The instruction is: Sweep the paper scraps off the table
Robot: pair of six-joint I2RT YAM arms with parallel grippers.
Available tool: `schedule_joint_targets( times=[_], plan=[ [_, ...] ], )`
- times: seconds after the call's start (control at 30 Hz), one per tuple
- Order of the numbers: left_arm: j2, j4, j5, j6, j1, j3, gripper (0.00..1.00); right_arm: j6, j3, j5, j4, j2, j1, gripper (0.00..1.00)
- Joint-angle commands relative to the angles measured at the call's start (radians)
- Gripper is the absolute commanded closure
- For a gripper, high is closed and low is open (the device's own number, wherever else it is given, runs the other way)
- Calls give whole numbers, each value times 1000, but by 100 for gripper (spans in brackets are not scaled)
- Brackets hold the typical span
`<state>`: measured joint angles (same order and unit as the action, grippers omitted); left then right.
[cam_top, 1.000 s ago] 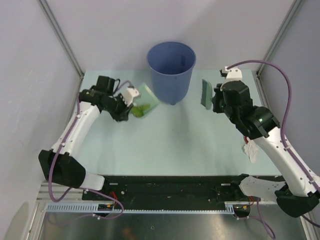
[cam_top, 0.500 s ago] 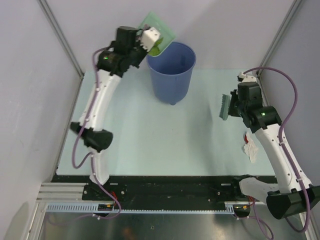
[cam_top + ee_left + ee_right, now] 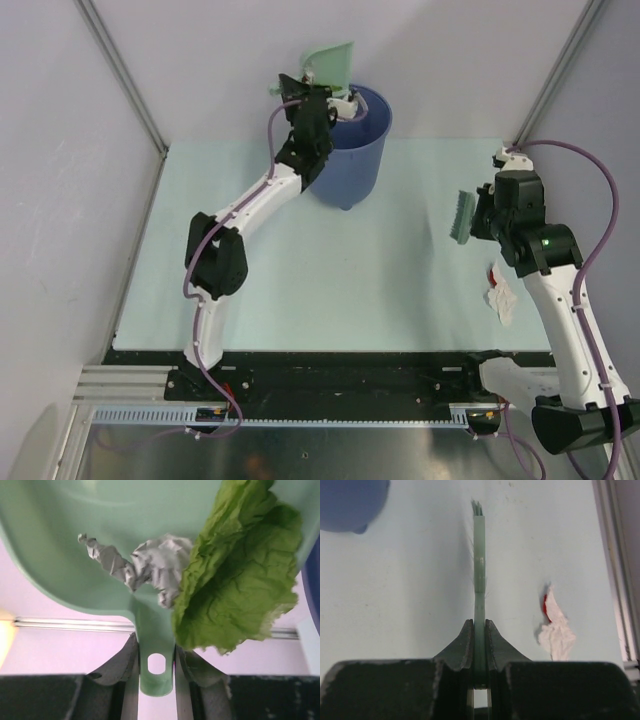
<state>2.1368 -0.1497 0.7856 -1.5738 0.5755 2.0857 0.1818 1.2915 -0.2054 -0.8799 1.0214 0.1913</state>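
My left gripper (image 3: pixel 156 652) is shut on the handle of the mint-green dustpan (image 3: pixel 75 550), held tilted high over the blue bucket (image 3: pixel 352 150); the dustpan also shows in the top view (image 3: pixel 333 64). A green paper scrap (image 3: pixel 240 590) and a grey scrap (image 3: pixel 145 565) lie in the pan. My right gripper (image 3: pixel 478 630) is shut on a mint-green brush (image 3: pixel 479 555), held above the table (image 3: pixel 300 270) at the right (image 3: pixel 463 217). A white and red scrap (image 3: pixel 555 627) (image 3: pixel 502 295) lies on the table to the brush's right, by my right arm.
Grey walls and metal rails (image 3: pixel 120 70) enclose the table on three sides. A rail (image 3: pixel 612 570) runs along the table's right edge near the white scrap. The black front edge (image 3: pixel 330 365) holds the arm bases.
My left arm has swung the dustpan right and tilted it over the bucket's rim. My right gripper has shifted slightly right and nearer with the brush.
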Motion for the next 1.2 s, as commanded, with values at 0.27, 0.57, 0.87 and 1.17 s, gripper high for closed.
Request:
schedule_joint_targets(
  times=[0.27, 0.57, 0.87, 1.17],
  plan=[
    [-141, -829, -162, -644, 40, -372, 100, -45, 164, -290, -175, 68, -46, 100],
    [-204, -962, -345, -758, 40, -555, 100, -94, 235, -400, -229, 86, -59, 100],
    [-236, -964, -300, -637, 46, -520, 100, -123, 156, -633, -350, 138, -98, 100],
    [-550, -248, -75, 108, 34, -562, 100, -201, -50, -527, -337, 247, -217, 100]
  ],
)
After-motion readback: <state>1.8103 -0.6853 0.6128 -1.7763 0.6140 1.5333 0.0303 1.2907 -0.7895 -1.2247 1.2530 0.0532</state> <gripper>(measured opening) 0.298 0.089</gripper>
